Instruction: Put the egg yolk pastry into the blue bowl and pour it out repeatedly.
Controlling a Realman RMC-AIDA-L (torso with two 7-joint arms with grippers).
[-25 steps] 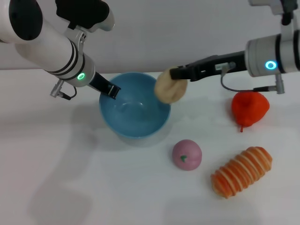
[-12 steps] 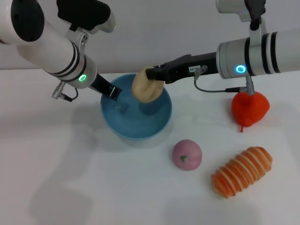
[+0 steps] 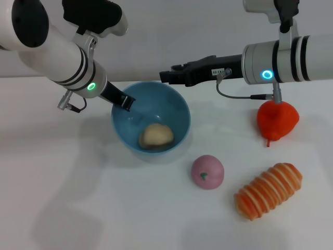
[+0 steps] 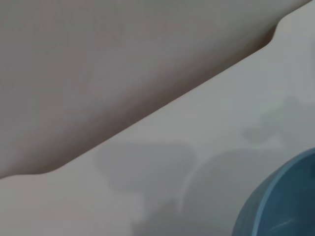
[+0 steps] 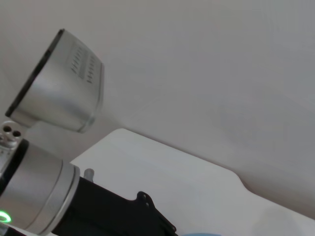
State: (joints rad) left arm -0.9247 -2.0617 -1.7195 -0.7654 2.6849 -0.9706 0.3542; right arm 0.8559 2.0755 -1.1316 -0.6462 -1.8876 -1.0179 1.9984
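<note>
The egg yolk pastry (image 3: 155, 136) lies loose at the bottom of the blue bowl (image 3: 178, 107), toward its near side, on a plain white table (image 3: 78, 198) backed by a pale, bare wall. The left gripper (image 3: 125, 102) is clamped on the bowl's far-left rim, one black finger inside the wall. The right gripper (image 3: 165, 76) hangs just above the bowl's far rim, empty — its black fingers point toward the left arm, but whether they are spread or closed cannot be told. A small white label runs along the right gripper's black body, its print too small to read; a green ring light glows on the left wrist and a blue one on the right. On the table, apart from the bowl, sit 3 other food pieces: a pink ball (image 3: 207, 172) with a green mark just beside the bowl's near-right edge, an orange-and-cream ridged bread (image 3: 268, 190) farther right, and a red-orange piece (image 3: 278, 121) under the right arm. The left wrist view shows only the tabletop, the wall and a slice of the bowl's rim (image 4: 280, 201).
</note>
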